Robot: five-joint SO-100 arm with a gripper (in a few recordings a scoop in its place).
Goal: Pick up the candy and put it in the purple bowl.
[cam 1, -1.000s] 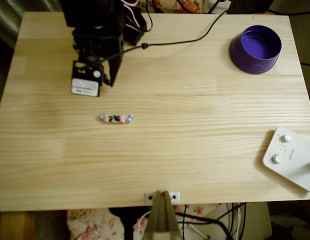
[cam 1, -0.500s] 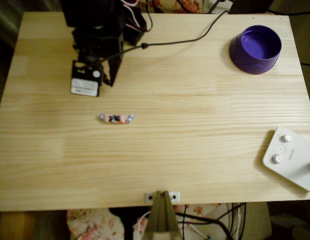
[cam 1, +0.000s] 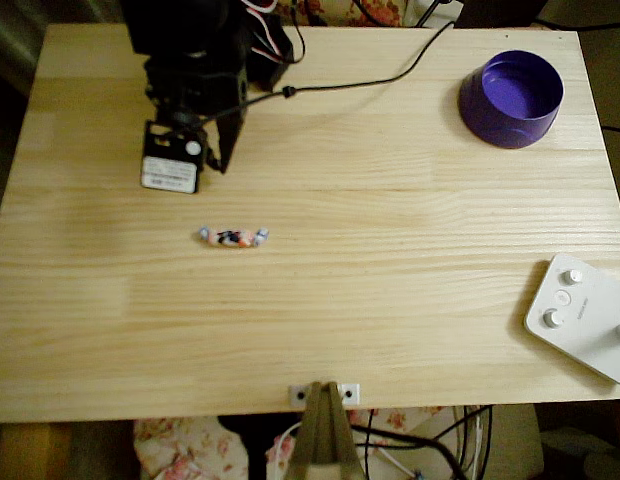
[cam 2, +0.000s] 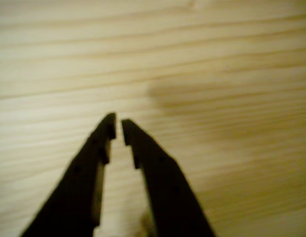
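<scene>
we see the gripper (cam 2: 118,127) nearly closed, empty, far left; candy (cam 1: 233,237) just nearer; purple bowl (cam 1: 512,98) far right.

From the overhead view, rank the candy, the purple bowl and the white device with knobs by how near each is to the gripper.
Measured in the overhead view from the gripper, which sits at upper left:
1. The candy, just below the fingers on the bare wood.
2. The purple bowl, far to the right near the top right corner.
3. The white device with knobs, at the lower right edge, farthest.
</scene>
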